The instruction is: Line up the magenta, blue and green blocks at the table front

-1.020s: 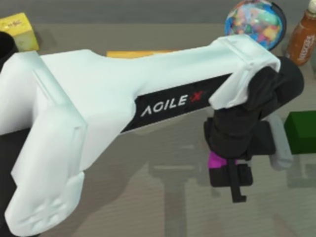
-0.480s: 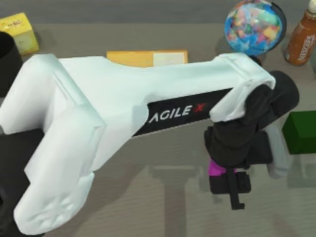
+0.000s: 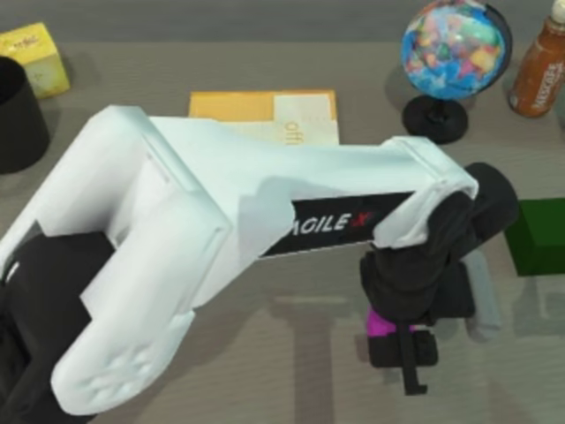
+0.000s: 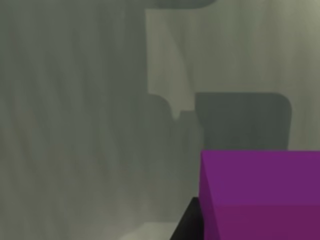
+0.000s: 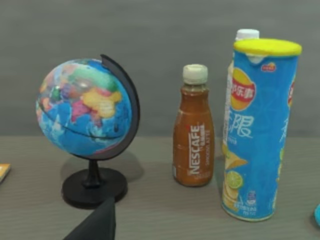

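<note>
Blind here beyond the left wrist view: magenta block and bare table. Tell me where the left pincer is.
Observer: The top view puts the left pincer toward the table's front, right of centre, closed on the magenta block.
Operator: Give me the green block.
Observer: The green block sits at the right edge, farther back, apart from the pincer.
Operator: Now the blue one.
Observer: No view shows it; the left arm covers much of the table.

Two blocks (magenta (image 3: 380, 323), green (image 3: 538, 235)), one globe (image 3: 455, 49), two bottles (image 3: 537, 71).
</note>
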